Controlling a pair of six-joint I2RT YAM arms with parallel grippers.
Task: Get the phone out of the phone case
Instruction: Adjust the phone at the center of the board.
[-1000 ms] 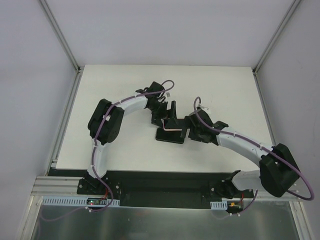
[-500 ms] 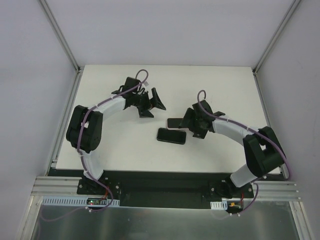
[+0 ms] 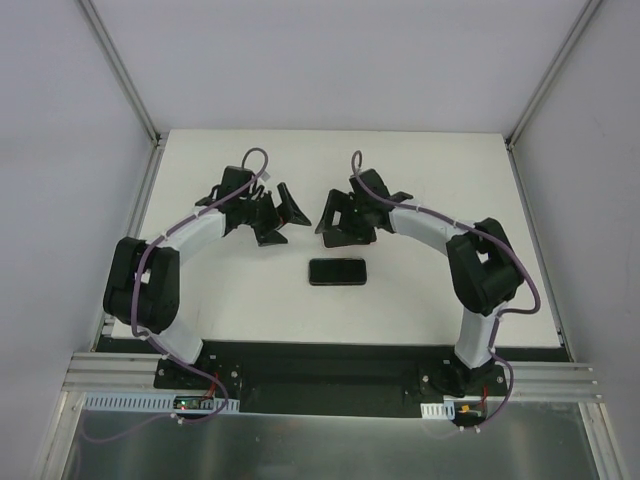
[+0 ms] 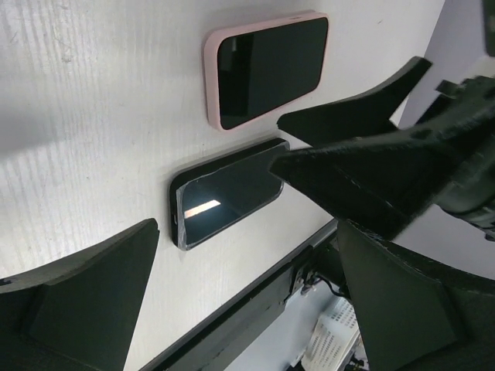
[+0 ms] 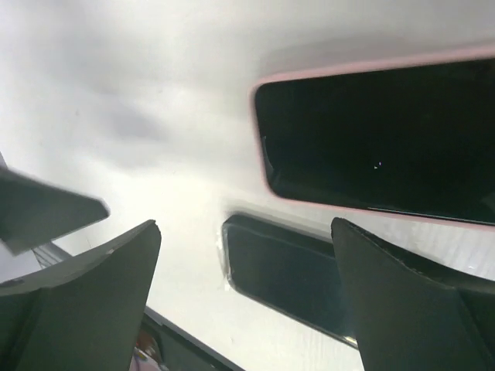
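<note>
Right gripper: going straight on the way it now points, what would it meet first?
The right gripper would probably meet the bare phone on the table, in line between its open jaws; the pink case lies beyond. Depth is unclear.

a second ago both end effectors crowd over the phone and case at mid-worktop; now both stand clear of them. the left end effector [image 3: 283, 218] has drawn back toward the far left, its arm folded outward, and the phone [image 3: 337, 271] now lies off to its near right. the right end effector [image 3: 336, 224] has swung from the near right to the far middle and faces the left one. the pink case [image 4: 267, 69] is just beneath it, the phone on the near side. phone and case now lie flat, side by side, with a narrow gap between them.
</note>
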